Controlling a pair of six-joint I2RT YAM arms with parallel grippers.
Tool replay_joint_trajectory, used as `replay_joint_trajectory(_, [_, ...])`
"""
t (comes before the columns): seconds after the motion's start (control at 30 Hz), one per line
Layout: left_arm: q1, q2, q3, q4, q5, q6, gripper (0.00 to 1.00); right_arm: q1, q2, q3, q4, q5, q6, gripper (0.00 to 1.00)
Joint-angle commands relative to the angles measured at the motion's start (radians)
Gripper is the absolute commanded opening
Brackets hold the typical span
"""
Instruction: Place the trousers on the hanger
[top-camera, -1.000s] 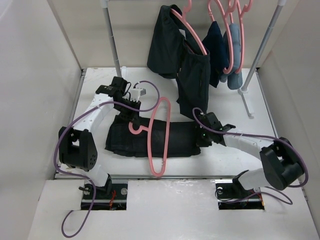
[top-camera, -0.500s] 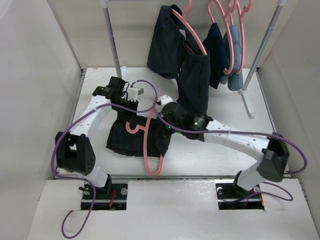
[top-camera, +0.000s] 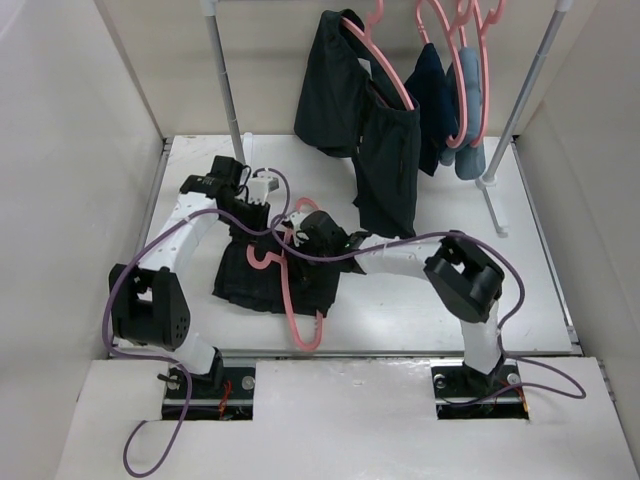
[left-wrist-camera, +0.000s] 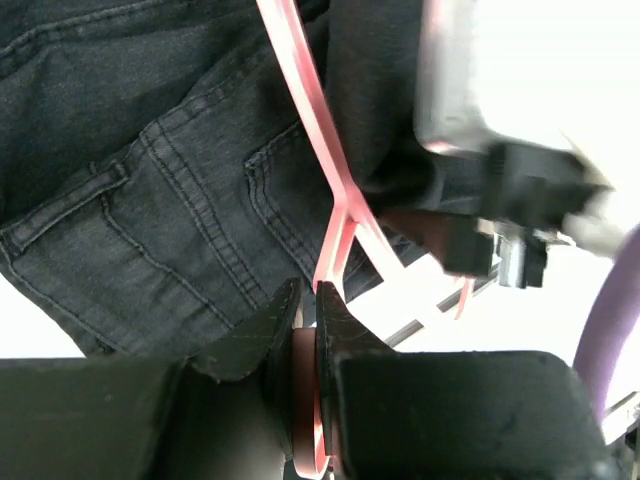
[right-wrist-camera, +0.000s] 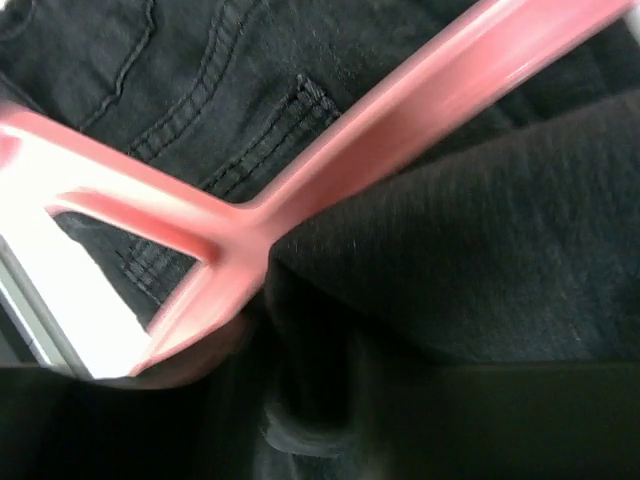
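now, on the left, the left gripper (top-camera: 258, 222) has hardly shifted over the last second. its jaws are pinched nearly shut on the hanger (top-camera: 287, 298), with the thin pink strip clamped flat between the tips just below the neck. in the left wrist view the hanger's two arms fork away ahead of the jaws and the denim seat pockets of the trousers (left-wrist-camera: 150, 170) lie beneath them.

moving rightward, the big change is the right arm. a second ago the right gripper (top-camera: 300, 232) sat at the far right end of the trousers, which lay stretched long across the table (top-camera: 430, 300). it has since swept left and now sits just beside the left jaws, above the hanger's neck. the trousers (top-camera: 245, 285) are now a short folded bundle under and beside both sets of jaws, and one hanger arm is covered by cloth.

whether the right jaws are closed on the cloth cannot be told. in the right wrist view the fingers are a dark blur against black fabric, with the hanger (right-wrist-camera: 400, 130) crossing just ahead of them.

judging by this, the legs seem to have been folded over a hanger arm, so the draping step looks largely done. if the fold sits unevenly, the cloth could slide off when the hanger is lifted.
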Motion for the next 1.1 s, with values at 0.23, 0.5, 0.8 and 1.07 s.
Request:
replay_joint_trajectory(0.23, [0.016,-0.054,-0.002,0.022,0.019,0.02,0.0,0.028,-0.249,0.069,-0.321,0.071,-0.236,0.76])
replay_joint_trajectory(0.5, [0.016,-0.035,0.027,0.012,0.01,0.02,0.0,-0.033,-0.484,-0.045,-0.229,0.084,-0.173,0.36])
replay_joint_trajectory(0.8, [-0.002,-0.035,0.121,-0.021,0.038,0.04,0.0,-0.111,-0.013,0.078,0.118,-0.188,0.006,0.0])
replay_joint_trajectory(1.07, [-0.12,-0.035,0.178,-0.021,0.111,0.059,0.0,-0.065,0.284,0.197,0.241,-0.274,0.201,0.0])
